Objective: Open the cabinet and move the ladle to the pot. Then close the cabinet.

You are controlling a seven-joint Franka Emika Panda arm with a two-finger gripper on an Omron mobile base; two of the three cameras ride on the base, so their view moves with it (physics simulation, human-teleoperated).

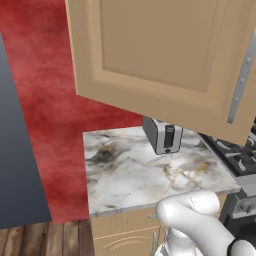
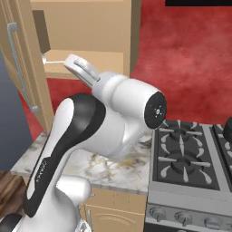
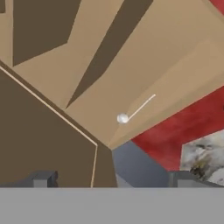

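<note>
Ladle [image 3: 134,109] sits on the open cabinet's [image 1: 150,50] bottom shelf, near the front edge. My claw [image 3: 109,179] is spread wide, holding nothing. I'd line up square across the thin handle before closing.

No legible text, labels, numbers or signs anywhere

Location: domestic kitchen, rendered.
Evidence: a marble-patterned counter [image 1: 150,175] over tan drawer fronts [image 1: 125,235]; a silver two-slot toaster [image 1: 162,134] standing on the counter; a gas stove [image 2: 183,152] with dark burner grates and front knobs set just beside the counter; a tan wall cabinet [image 1: 160,55] with a silver bar handle [image 1: 241,82]; red wall [image 2: 190,59]; wood-plank floor [image 1: 45,240].
</note>
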